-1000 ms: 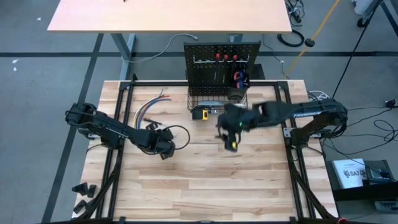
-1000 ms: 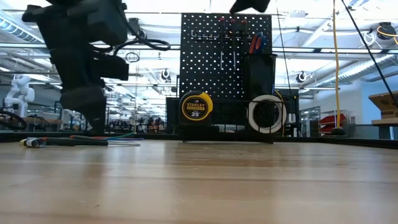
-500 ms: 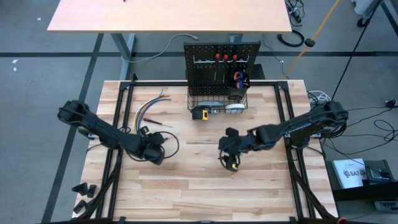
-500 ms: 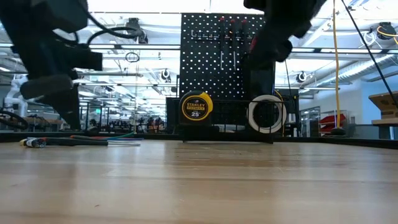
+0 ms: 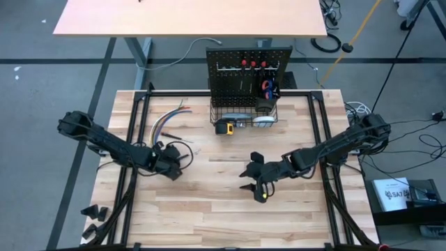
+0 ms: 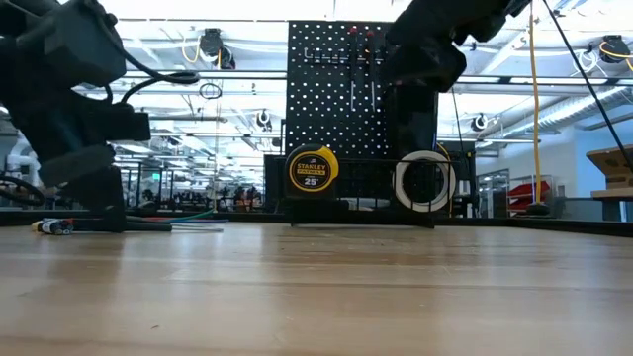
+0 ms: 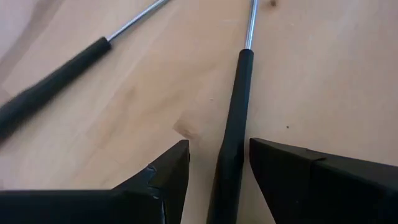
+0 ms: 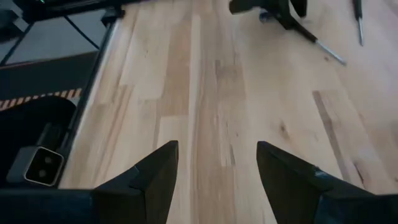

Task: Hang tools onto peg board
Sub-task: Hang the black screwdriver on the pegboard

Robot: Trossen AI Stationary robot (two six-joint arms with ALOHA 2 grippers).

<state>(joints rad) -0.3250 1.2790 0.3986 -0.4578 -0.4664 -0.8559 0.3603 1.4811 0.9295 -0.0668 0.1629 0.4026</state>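
Left gripper (image 7: 217, 177), jaws parted astride a black-handled screwdriver (image 7: 235, 118) lying on the worktop (image 5: 209, 209). Right gripper (image 8: 217, 180), jaws apart and empty, mid-worktop. Peg board (image 5: 249, 70) stands upright at the far edge.

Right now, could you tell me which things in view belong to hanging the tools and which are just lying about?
Part of the job:
- peg board
- tape measure
- black-handled screwdriver between the left pincer fingers
- second screwdriver beside it

Just lying about:
- coloured wires
- cabling on the floor
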